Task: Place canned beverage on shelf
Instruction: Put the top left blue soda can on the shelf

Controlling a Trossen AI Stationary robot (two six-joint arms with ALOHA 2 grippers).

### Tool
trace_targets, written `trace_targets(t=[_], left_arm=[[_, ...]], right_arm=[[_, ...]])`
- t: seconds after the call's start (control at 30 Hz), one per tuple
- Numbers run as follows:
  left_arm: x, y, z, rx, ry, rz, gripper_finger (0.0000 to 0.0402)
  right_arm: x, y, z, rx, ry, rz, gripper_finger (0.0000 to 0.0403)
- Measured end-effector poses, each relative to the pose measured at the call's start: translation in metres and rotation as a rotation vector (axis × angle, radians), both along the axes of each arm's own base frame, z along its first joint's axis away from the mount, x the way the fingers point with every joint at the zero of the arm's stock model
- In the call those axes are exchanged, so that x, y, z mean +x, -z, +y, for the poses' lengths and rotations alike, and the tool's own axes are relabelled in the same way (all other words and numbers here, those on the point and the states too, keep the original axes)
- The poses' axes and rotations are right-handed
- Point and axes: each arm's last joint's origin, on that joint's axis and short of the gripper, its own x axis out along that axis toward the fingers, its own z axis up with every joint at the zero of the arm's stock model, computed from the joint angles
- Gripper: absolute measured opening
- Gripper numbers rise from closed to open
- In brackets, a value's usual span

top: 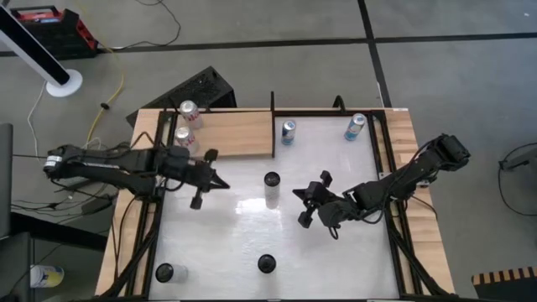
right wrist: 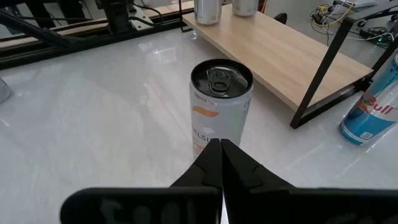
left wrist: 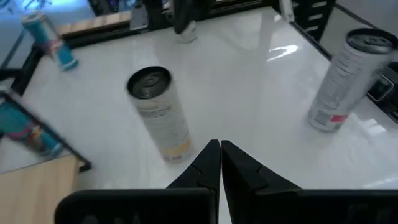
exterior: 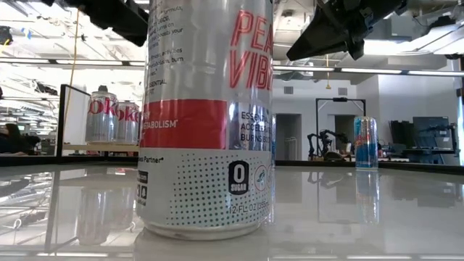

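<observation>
The light-wood shelf (top: 235, 134) stands at the table's far left and carries two silver cans (top: 186, 126) at its left end; it also shows in the right wrist view (right wrist: 292, 56). A white can with a dark top (top: 271, 190) stands upright in the table's middle, between my two grippers. My left gripper (top: 225, 184) is shut and empty, to the left of this can (left wrist: 158, 115). My right gripper (top: 296, 194) is shut and empty, just to the right of the can (right wrist: 221, 102). In the wrist views both pairs of fingertips (left wrist: 219, 148) (right wrist: 221, 144) are closed together.
Two blue cans (top: 288, 132) (top: 355, 126) stand at the far edge, right of the shelf. Two dark-topped cans (top: 164, 273) (top: 267, 264) stand near the front edge; the latter fills the low view (exterior: 210, 116). A black frame (top: 394, 210) rims the white tabletop.
</observation>
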Motion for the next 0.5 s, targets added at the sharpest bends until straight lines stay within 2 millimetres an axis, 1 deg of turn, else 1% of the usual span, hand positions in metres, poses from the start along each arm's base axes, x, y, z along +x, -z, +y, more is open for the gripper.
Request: trace_targets(t=[0.2, 0.3, 0.33, 0.4, 0.5], left_arm=[[0.002, 0.018, -0.005, 0.001, 0.013, -0.056, 0.0000], [0.003, 0.021, -0.005, -0.014, -0.001, -0.047, 0.0000], [0.003, 0.021, -0.005, -0.030, -0.014, -0.049, 0.0000], [0.003, 0.020, -0.005, -0.059, -0.036, -0.046, 0.0000], [0.003, 0.021, -0.005, -0.100, -0.055, -0.038, 0.0001]], right_arm=[[0.001, 0.000, -0.004, 0.002, 0.015, -0.002, 0.0021], [0.003, 0.000, -0.008, -0.019, 0.020, 0.013, 0.0021], [0.004, 0.000, -0.011, -0.035, 0.026, 0.019, 0.0021], [0.006, -0.001, -0.021, -0.069, 0.097, 0.008, 0.0021], [0.008, -0.007, -0.042, -0.114, 0.233, -0.023, 0.0021]])
